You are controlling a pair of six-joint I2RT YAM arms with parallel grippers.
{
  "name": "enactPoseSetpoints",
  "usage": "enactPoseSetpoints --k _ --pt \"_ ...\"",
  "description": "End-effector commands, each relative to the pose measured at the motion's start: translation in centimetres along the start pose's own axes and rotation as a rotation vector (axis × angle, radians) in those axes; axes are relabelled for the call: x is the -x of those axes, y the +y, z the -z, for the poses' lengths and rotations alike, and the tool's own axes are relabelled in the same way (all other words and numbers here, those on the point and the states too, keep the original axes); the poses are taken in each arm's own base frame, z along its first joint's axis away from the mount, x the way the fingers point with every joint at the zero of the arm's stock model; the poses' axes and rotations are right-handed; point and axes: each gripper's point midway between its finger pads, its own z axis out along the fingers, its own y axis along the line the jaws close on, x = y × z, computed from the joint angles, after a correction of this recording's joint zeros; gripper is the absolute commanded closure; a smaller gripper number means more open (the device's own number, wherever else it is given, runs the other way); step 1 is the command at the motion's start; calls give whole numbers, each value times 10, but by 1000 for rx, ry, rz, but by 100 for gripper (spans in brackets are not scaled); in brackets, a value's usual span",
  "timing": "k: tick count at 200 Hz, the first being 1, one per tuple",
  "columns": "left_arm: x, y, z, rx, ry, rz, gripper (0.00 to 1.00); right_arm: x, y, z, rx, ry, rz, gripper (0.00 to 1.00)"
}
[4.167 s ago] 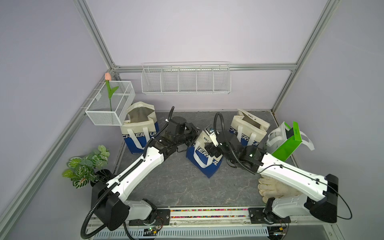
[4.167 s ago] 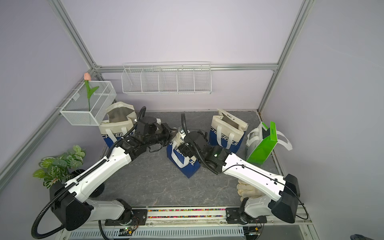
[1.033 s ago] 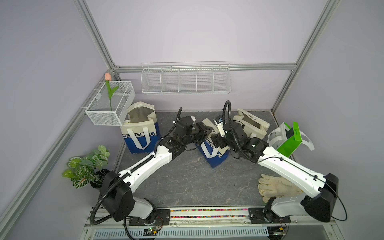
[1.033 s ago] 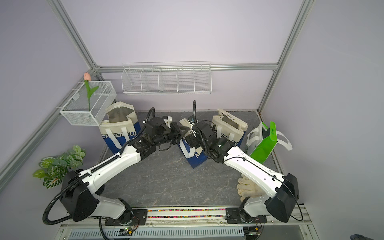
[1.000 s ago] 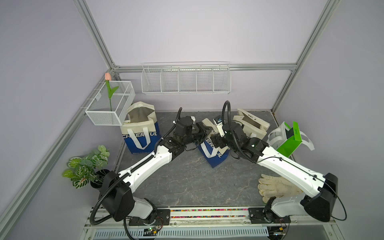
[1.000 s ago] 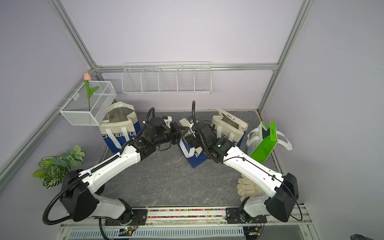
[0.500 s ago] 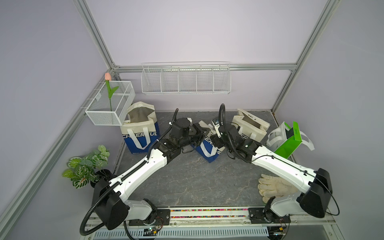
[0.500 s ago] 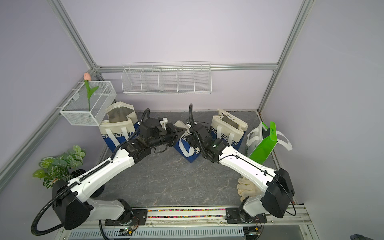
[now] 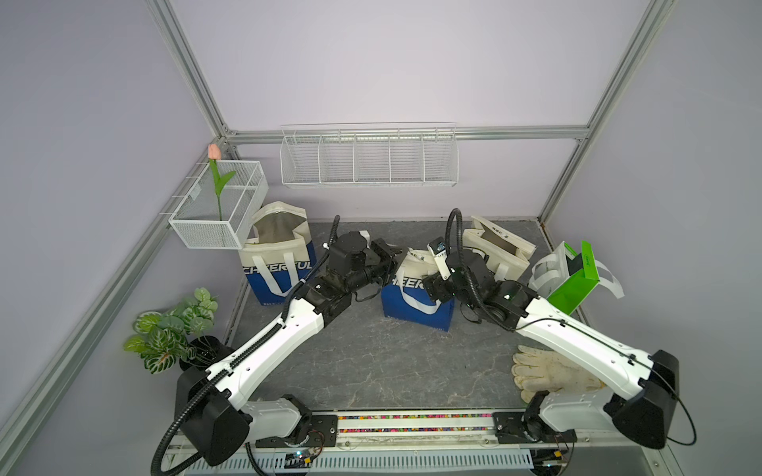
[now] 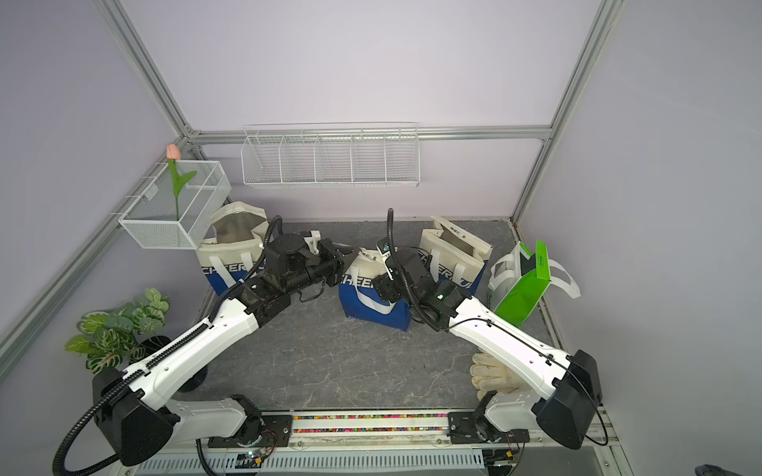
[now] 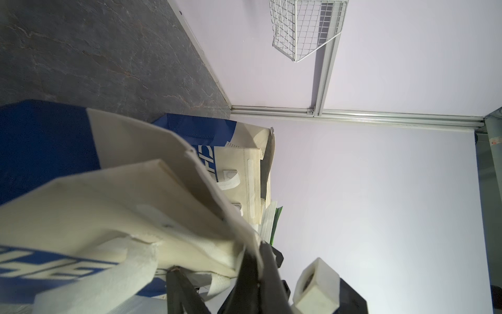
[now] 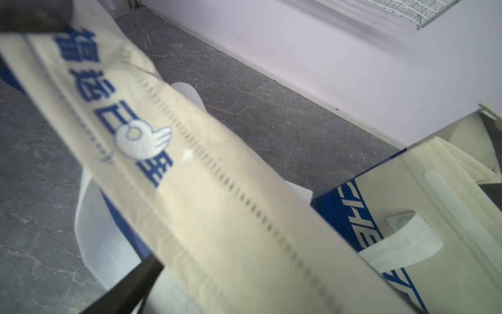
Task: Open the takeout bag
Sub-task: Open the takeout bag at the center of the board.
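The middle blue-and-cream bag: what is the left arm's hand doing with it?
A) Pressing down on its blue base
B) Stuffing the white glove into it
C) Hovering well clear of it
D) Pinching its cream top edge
D: in the left wrist view the left hand is shut on the cream top edge of the middle bag, with the cloth pinched between its dark fingers.

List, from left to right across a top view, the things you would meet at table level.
In a top view: potted plant → left takeout bag → middle takeout bag → right takeout bag → green bag. Left out for overlap: tulip basket, wall rack, glove.
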Motion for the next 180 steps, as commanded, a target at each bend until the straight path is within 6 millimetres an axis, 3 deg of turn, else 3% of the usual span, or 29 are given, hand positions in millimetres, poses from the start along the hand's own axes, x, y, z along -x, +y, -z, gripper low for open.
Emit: enactPoseSetpoints --k 1,24,44,52,78,125,138,158,180 --pt "7 -21 4 -113 -26 24 100 -13 -8 16 14 -7 -120 7" --pt "5 -13 1 -118 -11 45 100 -21 -8 41 89 -60 -240 6" --pt "1 -9 -2 -116 19 55 100 -29 5 55 222 -106 -339 6" --pt "-1 -8 -3 -117 27 57 100 -42 12 51 270 -100 -378 6" --pt "-2 -3 -4 -110 35 68 100 -51 23 41 353 -135 -487 10" --pt "-4 4 -3 -79 40 63 100 -47 38 27 436 -202 -531 18" --pt "-2 5 -3 -74 34 61 100 -58 34 29 391 -180 -497 18" --pt "0 7 -4 -71 20 66 100 -79 18 37 302 -171 -477 0" --pt "1 7 -7 -70 21 68 100 -86 13 50 304 -142 -461 8"
